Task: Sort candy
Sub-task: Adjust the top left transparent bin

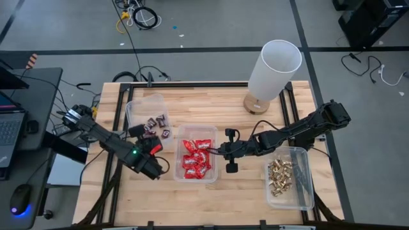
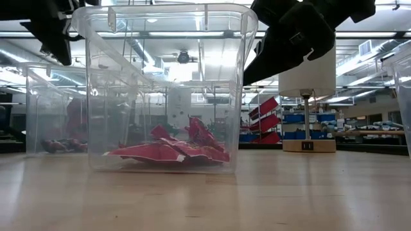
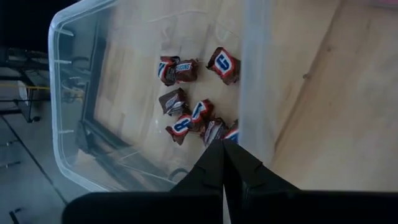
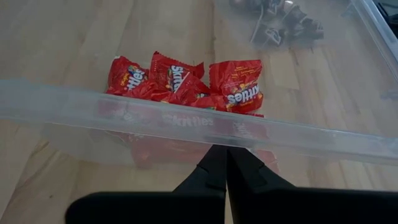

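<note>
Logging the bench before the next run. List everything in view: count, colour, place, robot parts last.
red Skittles packets: a heap, count unclear, in the middle clear bin.
dark brown mini bars: about seven, in the left clear bin.
gold-foil pieces: a pile, in the right clear bin.
lamp: one, white shade on a wooden base, far side of the wooden table.
laptop and mouse: on a desk left of the table.
left gripper: shut, near the left bin.
right gripper: shut, at the middle bin's rim.

Both end effectors [image 1: 152, 144] [image 1: 220, 151] shut, empty, mid-table.
</note>
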{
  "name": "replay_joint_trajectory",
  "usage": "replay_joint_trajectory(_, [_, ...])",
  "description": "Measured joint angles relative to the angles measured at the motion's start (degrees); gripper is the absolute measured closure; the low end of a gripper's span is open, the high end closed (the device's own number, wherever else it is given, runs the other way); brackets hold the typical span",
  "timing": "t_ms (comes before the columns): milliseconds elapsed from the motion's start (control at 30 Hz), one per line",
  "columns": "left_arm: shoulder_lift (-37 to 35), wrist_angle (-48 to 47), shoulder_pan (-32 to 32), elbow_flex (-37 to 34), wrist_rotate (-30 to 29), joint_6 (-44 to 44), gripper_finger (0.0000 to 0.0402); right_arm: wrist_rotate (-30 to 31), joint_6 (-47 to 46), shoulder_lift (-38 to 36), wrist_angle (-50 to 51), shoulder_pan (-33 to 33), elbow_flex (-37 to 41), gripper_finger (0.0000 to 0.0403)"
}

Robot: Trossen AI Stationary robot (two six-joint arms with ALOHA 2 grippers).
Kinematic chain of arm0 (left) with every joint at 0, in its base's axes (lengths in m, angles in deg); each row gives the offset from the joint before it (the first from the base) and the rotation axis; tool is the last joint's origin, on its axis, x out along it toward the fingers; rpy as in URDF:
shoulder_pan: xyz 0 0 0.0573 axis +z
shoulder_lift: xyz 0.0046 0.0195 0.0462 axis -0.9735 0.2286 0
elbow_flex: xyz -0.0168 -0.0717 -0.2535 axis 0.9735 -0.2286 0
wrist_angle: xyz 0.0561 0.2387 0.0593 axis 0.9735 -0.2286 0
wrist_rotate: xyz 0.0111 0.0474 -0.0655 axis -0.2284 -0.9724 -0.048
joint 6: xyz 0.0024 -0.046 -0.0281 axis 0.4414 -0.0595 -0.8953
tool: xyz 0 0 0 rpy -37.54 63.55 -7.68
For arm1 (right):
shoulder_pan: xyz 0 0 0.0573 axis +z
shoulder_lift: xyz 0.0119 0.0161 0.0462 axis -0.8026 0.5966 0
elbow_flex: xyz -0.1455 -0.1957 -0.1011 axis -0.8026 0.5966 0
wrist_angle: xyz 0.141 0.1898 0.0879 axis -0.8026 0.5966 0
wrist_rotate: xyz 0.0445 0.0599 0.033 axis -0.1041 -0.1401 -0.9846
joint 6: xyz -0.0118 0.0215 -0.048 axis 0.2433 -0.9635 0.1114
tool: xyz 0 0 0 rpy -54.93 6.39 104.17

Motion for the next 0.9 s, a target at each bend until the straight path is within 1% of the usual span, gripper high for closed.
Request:
replay_joint_trajectory(200, [0.0, -0.03, 2.64, -0.13, -1.0, 2.45, 0.0402, 0.0, 0.07, 0.0, 0.0, 0.0, 0.0, 0.0403])
replay_joint_trajectory(433, [-0.44, -0.07, 5.97, -3.41, -1.38, 3.37, 0.0402, 0.0, 0.15, 0.0, 0.02, 0.0, 0.0, 0.0403])
replay_joint_trajectory(567, [-0.46, -0.13, 6.74, -3.91, -1.94, 5.8, 0.0402, 0.0, 0.15, 0.0, 0.01, -0.04, 0.0, 0.0403])
replay_joint_trajectory(700, [-1.01, -0.1, 6.69, -0.86, -6.08, 8.22, 0.0402, 0.0, 0.12, 0.0, 0.02, -0.33, 0.0, 0.0403])
replay_joint_trajectory(833, [-3.41, 0.64, 6.02, 3.24, -11.44, 12.83, 0.0402, 0.0, 0.0, 0.0, 0.06, -0.81, 0.0, 0.0403])
replay_joint_trajectory(900, [-4.62, 2.99, 4.86, 4.8, -11.29, 16.73, 0.0402, 0.0, 0.0, 0.0, 0.05, -0.82, 0.0, 0.0403])
